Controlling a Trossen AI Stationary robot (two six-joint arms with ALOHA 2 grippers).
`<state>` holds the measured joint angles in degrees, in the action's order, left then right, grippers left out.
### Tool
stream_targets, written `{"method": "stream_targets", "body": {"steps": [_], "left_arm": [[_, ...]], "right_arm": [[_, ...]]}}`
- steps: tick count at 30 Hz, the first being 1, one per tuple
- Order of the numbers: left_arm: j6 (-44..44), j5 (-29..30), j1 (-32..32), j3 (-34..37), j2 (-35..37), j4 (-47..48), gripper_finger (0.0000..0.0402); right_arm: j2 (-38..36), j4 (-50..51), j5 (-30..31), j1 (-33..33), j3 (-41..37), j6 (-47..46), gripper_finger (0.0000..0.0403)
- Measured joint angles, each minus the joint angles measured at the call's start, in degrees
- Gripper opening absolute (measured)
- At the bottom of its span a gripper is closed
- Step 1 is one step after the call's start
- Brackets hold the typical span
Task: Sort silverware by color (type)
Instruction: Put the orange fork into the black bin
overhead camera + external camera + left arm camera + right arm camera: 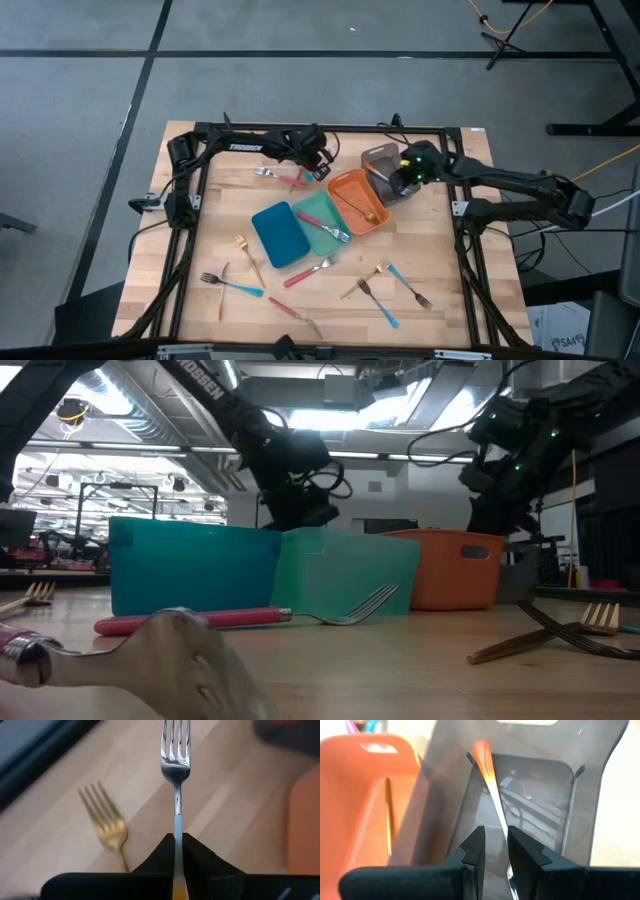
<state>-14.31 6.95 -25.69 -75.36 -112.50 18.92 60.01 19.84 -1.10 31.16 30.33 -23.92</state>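
My left gripper (177, 845) is at the table's far side, left of the orange tray (358, 200), and is shut on a silver-headed fork (175, 755). A gold fork (107, 822) lies flat on the wood beside it. My right gripper (496, 845) hangs open over the grey tray (385, 165). An orange-handled utensil (487, 770) lies inside that tray, and its thin shaft runs through the gap between the fingers. More silverware lies across the table's near half, such as a blue-handled fork (230, 285) and a red-handled fork (305, 272). My left gripper pinches the fork's slim shaft (177, 827) between its two fingers. The fork lies along the fingers, tines pointing away from the gripper. The fingers slant down from above and hide the handle end. The head sticks out ahead of them over the wood. My right gripper has the utensil's shaft (504, 827) close to one finger (522, 850); I cannot tell whether they touch.
The blue tray (280, 233), the teal tray (312, 212) holding a red-handled fork (325, 230), and the orange tray holding a gold piece (368, 212) stand in a slanted row at mid-table. Forks (378, 290) are scattered near the front edge. A black frame (330, 128) borders the table.
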Motion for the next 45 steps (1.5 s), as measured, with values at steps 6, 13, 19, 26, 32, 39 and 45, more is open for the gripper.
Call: {"method": "stream_targets", "body": {"steps": [6, 13, 19, 26, 32, 39, 45], "left_arm": [[4.89, -0.39, 1.06, -4.37, 0.04, 1.01, 0.0014], [14.61, -0.12, 4.62, -11.0, 0.04, 1.67, 0.0014], [25.8, -0.18, 9.74, -17.04, 0.04, 8.89, 0.0014], [37.93, -0.21, 16.51, -19.49, 0.04, 10.61, 0.0014], [46.12, -0.19, 21.67, -19.49, 0.04, 10.75, 0.0014], [52.07, 1.92, 25.7, -19.49, 0.04, 10.67, 0.0014], [52.4, 3.49, 27.52, -19.49, 0.04, 10.64, 0.0014]], "right_arm": [[-6.31, 0.0, -0.07, 0.0, 0.0, -0.02, 0.0074], [-12.39, -0.38, -3.37, -0.01, 0.02, -0.02, 0.0074], [-16.08, -0.21, -3.13, 0.0, 1.47, 0.15, 0.0074], [-16.23, -0.36, -3.68, 0.02, 9.7, 0.37, 0.0074], [-12.62, -0.25, -13.87, 0.0, 15.18, -0.18, 0.0074], [-6.78, 0.65, -28.77, -0.41, 15.95, -5.79, 0.0074], [-0.92, 0.81, -29.99, -5.54, 15.91, -6.21, 0.0074]]}}
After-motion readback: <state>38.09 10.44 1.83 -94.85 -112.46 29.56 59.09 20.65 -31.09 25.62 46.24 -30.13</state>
